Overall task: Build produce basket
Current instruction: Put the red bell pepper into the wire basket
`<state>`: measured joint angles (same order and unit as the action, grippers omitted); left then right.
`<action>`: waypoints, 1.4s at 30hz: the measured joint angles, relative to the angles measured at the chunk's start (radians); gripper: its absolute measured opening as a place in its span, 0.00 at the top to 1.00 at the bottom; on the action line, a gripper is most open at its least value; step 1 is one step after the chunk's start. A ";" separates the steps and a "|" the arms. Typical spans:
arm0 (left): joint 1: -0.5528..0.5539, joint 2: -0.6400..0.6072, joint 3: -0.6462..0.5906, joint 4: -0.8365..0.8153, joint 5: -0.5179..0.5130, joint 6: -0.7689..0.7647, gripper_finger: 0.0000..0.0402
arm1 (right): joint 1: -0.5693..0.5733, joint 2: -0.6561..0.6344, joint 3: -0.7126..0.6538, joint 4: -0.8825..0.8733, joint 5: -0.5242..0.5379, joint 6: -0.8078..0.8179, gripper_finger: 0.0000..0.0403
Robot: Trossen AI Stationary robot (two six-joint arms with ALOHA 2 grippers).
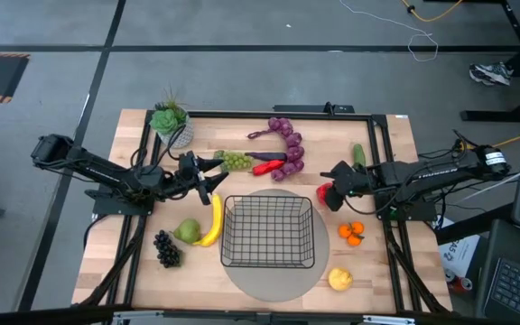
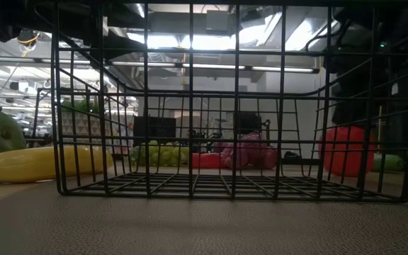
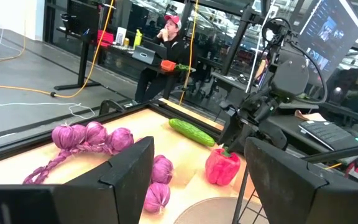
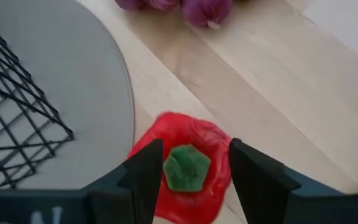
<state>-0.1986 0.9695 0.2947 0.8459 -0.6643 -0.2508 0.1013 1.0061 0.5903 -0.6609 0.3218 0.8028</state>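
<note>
The black wire basket (image 1: pixel 269 233) stands on a round grey mat (image 1: pixel 269 280) in the middle of the table. A red bell pepper (image 4: pixel 179 180) stands just right of it, green stem (image 4: pixel 185 167) up. My right gripper (image 4: pixel 194 168) hangs over the pepper, slanting down, open, one finger on each side of the stem. Left of the basket's far side my left gripper (image 1: pixel 217 176) is held open and level in the air, with nothing between its fingers (image 3: pixel 129 168). A banana (image 1: pixel 213 221), a pear (image 1: pixel 188 231) and dark grapes (image 1: pixel 166 248) lie left of the basket. My right gripper comes at the red pepper's top from above, slanting, with its fingers (image 4: pixel 145 171) either side of the green stem. A gap shows beside the stem. Whether the fingers touch the pepper's red shoulders I cannot tell.
Beyond the basket lie green grapes (image 1: pixel 235 161), a long red pepper (image 1: pixel 269 167), a string of red onions (image 1: pixel 287 144) and a cucumber (image 1: pixel 357 155). Small oranges (image 1: pixel 351 233) and a lemon (image 1: pixel 339 279) lie to its right. A potted succulent (image 1: pixel 171 122) stands far left. A person sits beyond the table (image 3: pixel 166 37).
</note>
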 joint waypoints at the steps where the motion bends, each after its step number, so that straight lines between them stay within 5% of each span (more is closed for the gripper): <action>1: 0.000 0.000 0.000 0.000 0.000 0.000 0.38 | 0.000 0.000 0.000 0.000 0.000 0.000 0.55; 16: 0.000 0.000 0.000 0.000 0.000 0.000 0.38 | 0.000 0.051 0.000 -0.008 -0.009 0.000 0.60; 33: 0.000 0.000 0.000 0.000 0.000 0.000 0.38 | 0.000 0.085 0.002 0.045 -0.006 -0.048 0.96; 42: 0.000 0.000 0.000 0.000 0.000 0.000 0.38 | 0.000 0.077 0.000 0.061 -0.003 -0.129 0.97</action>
<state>-0.1986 0.9695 0.2947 0.8459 -0.6643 -0.2508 0.1017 1.0832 0.5907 -0.6001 0.3184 0.6740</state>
